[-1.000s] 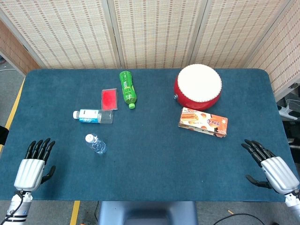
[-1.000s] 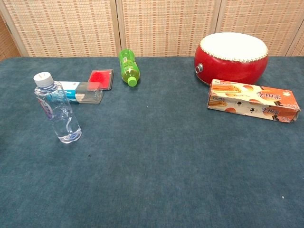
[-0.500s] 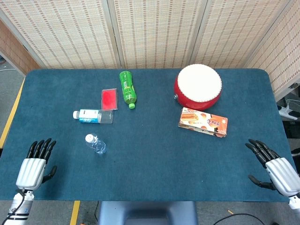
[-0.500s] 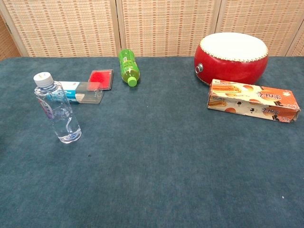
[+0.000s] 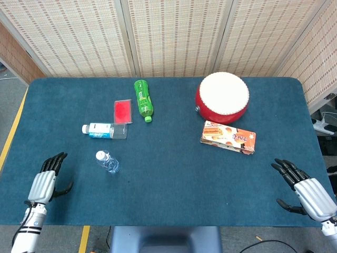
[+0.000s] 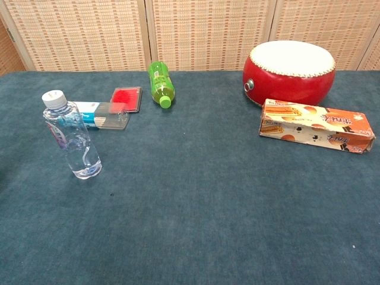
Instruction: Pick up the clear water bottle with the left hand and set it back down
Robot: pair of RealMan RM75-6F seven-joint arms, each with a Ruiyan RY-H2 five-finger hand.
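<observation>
The clear water bottle [image 5: 107, 162] [image 6: 70, 136] stands upright with a white cap on the left part of the blue table. My left hand [image 5: 46, 180] hovers near the table's front left corner, well to the left of the bottle, fingers spread and holding nothing. At the front right corner my right hand [image 5: 305, 186] is open too, far from the bottle. Neither hand shows in the chest view.
A green bottle [image 5: 142, 99] lies on its side at the back. Behind the clear bottle lie a red flat case [image 5: 122, 110] and another bottle with a blue-white label [image 5: 103, 129]. A red drum [image 5: 222, 97] and an orange snack box [image 5: 228, 137] sit on the right.
My left hand has shifted right and turned more edge-on, a little closer to the bottle. The right hand has barely moved. The bottle has not moved.
</observation>
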